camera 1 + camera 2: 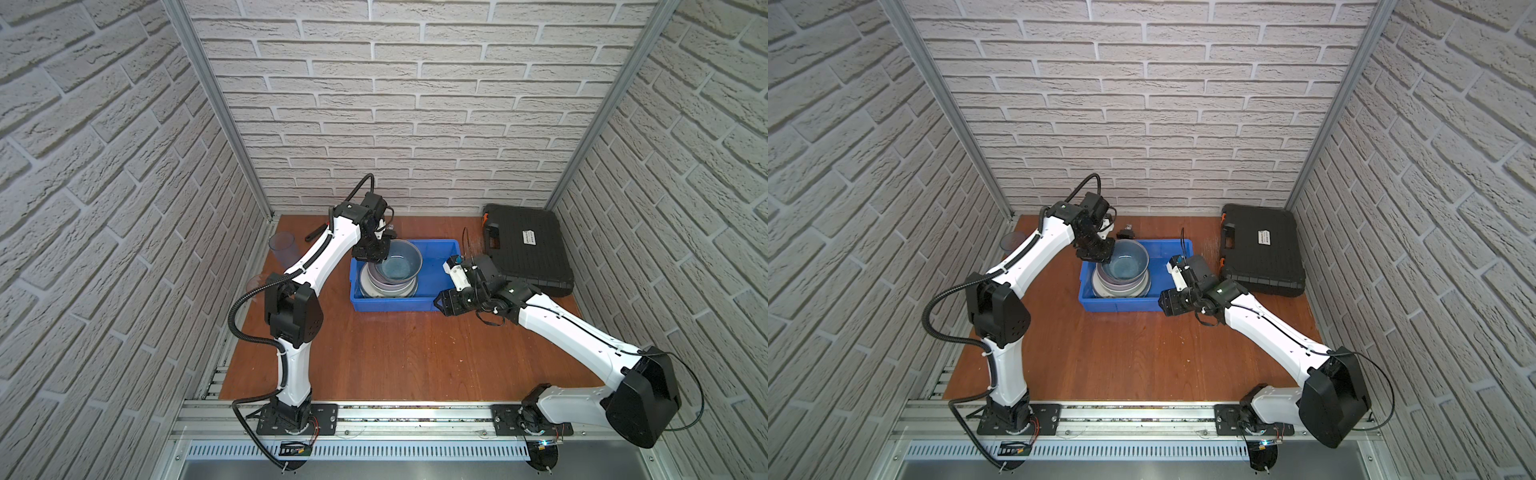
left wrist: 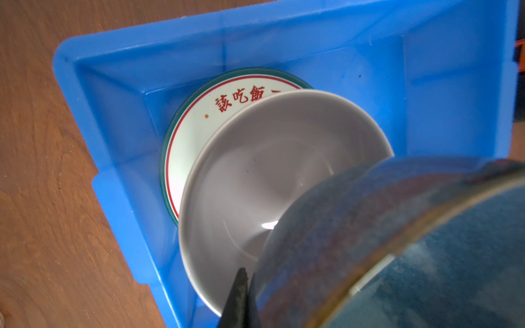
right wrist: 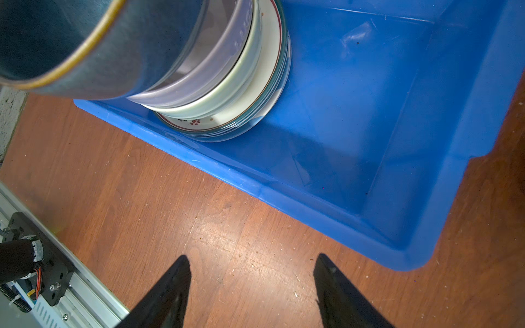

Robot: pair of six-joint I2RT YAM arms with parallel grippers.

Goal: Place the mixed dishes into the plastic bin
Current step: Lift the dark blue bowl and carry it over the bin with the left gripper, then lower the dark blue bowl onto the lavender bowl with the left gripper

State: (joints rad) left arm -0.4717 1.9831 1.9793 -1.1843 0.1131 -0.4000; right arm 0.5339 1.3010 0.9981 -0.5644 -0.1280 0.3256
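- The bin sits on the counter toward 12 o'clock in both top views, its long side running 9 to 3.
- All the dishes inside are stacked at its 9 o'clock end.
- The lowest dish I can name is the lettered plate, teal-rimmed with red characters. More plate edges show beneath it, but I cannot tell which plates they are.
- On that plate sits the green bowl, and the lilac bowl is nested inside it.
- The dark blue bowl is tilted over the lilac bowl's mouth with its base dipping inside. I cannot tell whether the two touch.
- My left gripper has its fingers clamped on the dark blue bowl's rim at the bowl's 9 o'clock side.
- My right gripper hangs over bare counter just off the bin's 4 o'clock corner, its fingers spread apart and holding nothing.
- Two tumblers stand outside the bin near the counter's 9 o'clock edge, the nearer one partly hidden by my left arm.
- A closed black case lies at 2 o'clock, beside the bin.
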